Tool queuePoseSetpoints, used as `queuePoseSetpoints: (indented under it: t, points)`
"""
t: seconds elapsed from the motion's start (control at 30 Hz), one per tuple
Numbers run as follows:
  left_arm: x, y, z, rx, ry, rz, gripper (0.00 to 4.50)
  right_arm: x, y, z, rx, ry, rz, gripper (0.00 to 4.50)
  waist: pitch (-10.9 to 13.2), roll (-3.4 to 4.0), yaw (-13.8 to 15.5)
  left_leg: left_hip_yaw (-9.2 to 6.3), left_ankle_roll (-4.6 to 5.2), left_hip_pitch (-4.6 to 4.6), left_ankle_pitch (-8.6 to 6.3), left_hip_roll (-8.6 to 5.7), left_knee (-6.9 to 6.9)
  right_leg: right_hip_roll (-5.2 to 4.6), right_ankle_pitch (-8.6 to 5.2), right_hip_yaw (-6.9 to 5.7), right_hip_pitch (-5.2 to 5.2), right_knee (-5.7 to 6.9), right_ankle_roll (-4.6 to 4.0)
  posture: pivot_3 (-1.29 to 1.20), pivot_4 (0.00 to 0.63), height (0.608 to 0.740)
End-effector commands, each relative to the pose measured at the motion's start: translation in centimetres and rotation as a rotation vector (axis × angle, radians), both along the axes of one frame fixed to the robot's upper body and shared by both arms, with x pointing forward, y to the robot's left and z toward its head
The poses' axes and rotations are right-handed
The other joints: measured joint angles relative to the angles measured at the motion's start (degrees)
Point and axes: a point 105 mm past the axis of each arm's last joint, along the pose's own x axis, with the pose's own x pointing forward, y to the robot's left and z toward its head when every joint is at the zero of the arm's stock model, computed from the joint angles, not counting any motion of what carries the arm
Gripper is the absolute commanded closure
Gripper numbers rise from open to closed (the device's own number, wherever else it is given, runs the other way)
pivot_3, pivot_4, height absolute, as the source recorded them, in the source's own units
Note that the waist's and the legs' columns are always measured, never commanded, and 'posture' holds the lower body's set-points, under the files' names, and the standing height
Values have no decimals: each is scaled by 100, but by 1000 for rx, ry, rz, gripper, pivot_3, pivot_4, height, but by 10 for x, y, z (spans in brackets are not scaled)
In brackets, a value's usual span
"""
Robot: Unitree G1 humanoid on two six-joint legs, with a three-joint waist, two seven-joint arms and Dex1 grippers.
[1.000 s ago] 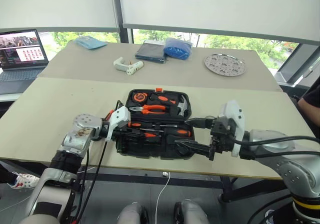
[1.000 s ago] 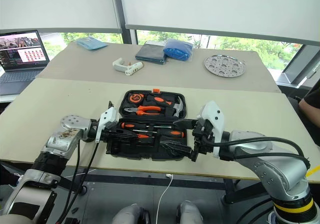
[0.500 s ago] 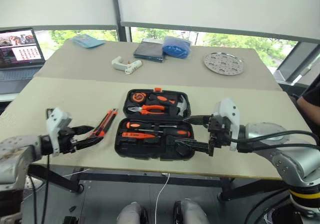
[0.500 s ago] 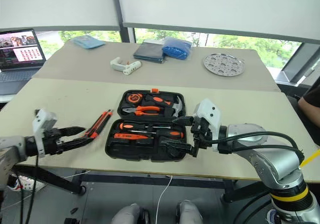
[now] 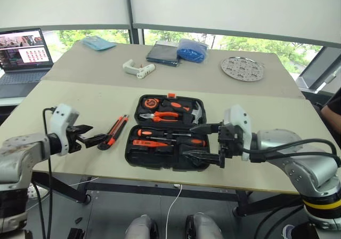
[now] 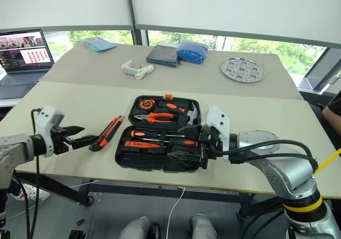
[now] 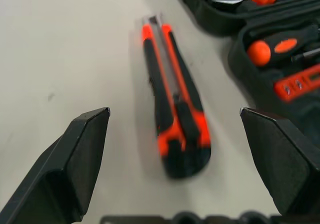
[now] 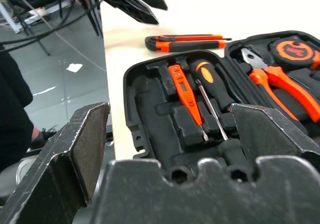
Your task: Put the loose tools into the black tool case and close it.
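The right gripper [image 5: 205, 142] hangs open over the near right corner of the open tool case [image 5: 166, 163]; the left gripper [image 5: 91, 134] gapes empty just left of the utility knife [image 5: 114, 132], lying on the table [image 5: 74, 103] beside the case; screwdrivers [image 5: 169, 137] sit inside.

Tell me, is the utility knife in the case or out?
Out. The utility knife lies on the table beside the open black tool case, in front of the open left gripper.

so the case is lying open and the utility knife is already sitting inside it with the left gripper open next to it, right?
Not quite: the utility knife lies on the table, outside the black tool case, as the left eye view shows. The case is open, and the left gripper stands open just beside the knife.
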Motion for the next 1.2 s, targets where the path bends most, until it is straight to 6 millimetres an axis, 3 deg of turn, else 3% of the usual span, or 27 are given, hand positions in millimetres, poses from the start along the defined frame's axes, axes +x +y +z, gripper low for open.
queuePoseSetpoints:
  t: [0.03,0.13,0.23,0.33,0.4,0.43,0.57,0.67,0.73,0.87,1.03,1.2]
  points:
    - [13,0,-20,126,45,-14,14,-10,1,10,10,-68,4,0,0,0,-28,4,0,3,0,3,-1,5,-2,3,1,1,-1,0,150,718]
    - [17,-1,-38,172,89,-40,14,-13,1,10,14,-71,-2,0,0,0,-33,13,-4,7,2,5,-7,8,-5,6,-5,2,-2,0,150,718]
    - [21,4,-45,164,99,-26,698,-15,0,11,13,-78,-22,0,-2,3,-10,21,-8,25,2,3,-22,0,-10,15,1,1,4,0,150,718]
    - [31,11,-34,130,38,10,1791,-15,-3,10,12,-76,-41,0,-3,6,9,21,-12,33,3,4,-27,-11,-9,17,2,2,4,0,150,718]
    - [37,0,-7,50,-76,-74,2563,-17,-5,9,15,-59,-51,0,-5,8,15,19,-13,34,3,5,-26,-24,-7,18,2,3,2,0,150,718]
    - [37,-10,10,2,-137,-145,2697,-18,-6,8,16,-47,-53,0,-4,6,19,19,-13,32,4,5,-26,-35,-6,17,1,3,1,0,150,718]
    - [17,-50,65,-108,-238,-480,2700,-22,-10,6,2,-30,-58,0,3,-7,36,9,-11,-24,6,5,-8,-37,11,1,-31,3,-26,0,150,718]
    - [-6,-78,82,-93,-199,-755,2700,-20,-14,5,-11,-41,-90,0,3,-7,22,5,29,-40,27,4,13,-8,15,-9,-36,3,-33,0,150,718]
    - [-17,-88,78,-45,-141,-882,2700,-19,-15,5,-9,-44,-103,0,2,-4,8,8,37,-37,29,2,13,-1,4,-2,-32,0,-14,0,150,718]
    - [-30,-104,34,178,-2,-1145,2700,-15,-17,3,-6,-58,-158,0,-7,14,-15,28,35,11,27,-2,-11,4,-20,15,-7,1,15,0,150,718]
    - [-16,-112,4,282,46,-1214,2700,-17,-18,1,1,-58,-186,0,-6,13,-6,27,30,1,26,8,-11,10,-15,16,-20,4,2,0,150,718]
    - [-10,-125,-4,248,83,-1223,2700,-19,-19,-1,1,-55,-208,0,-6,12,21,14,59,-22,21,8,16,9,-9,9,-24,3,7,0,150,718]
